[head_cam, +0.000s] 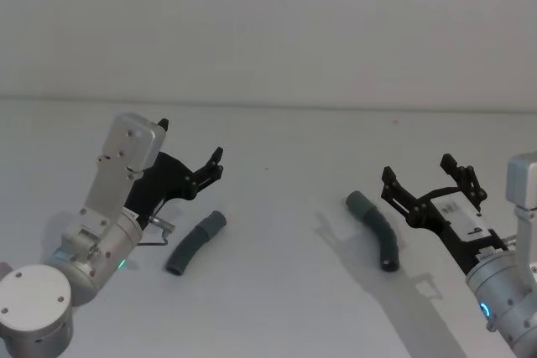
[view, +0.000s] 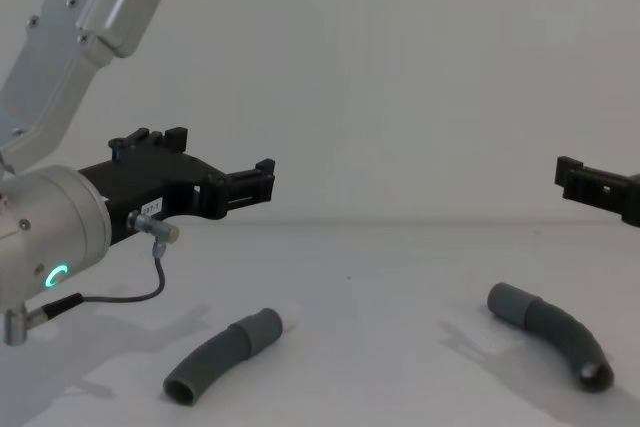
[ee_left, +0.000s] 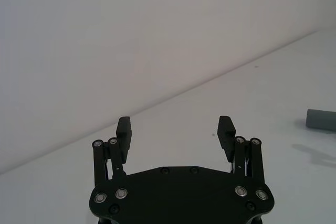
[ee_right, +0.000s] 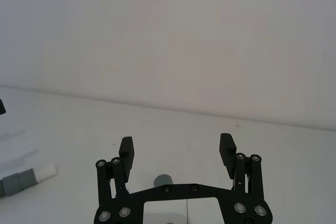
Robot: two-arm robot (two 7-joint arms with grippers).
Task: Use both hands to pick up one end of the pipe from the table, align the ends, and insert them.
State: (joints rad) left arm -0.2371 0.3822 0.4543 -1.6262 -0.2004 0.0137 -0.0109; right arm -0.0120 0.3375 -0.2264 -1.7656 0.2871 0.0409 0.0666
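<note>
Your left gripper (head_cam: 191,142) and right gripper (head_cam: 418,169) are hovering, jaws apart, empty. The plug piece (head_cam: 195,242) is lying just below the left, the cuff piece (head_cam: 376,225) beside the right. Probably light and bendy; grip each near its mating end.

The left gripper (view: 255,185) hangs in the air at the left, and the white-tipped pipe piece (view: 225,352) lies on the table (view: 380,287) below it. The right gripper (view: 575,179) pokes in from the right edge above the other pipe piece (view: 550,332), which lies well apart from the first.
</note>
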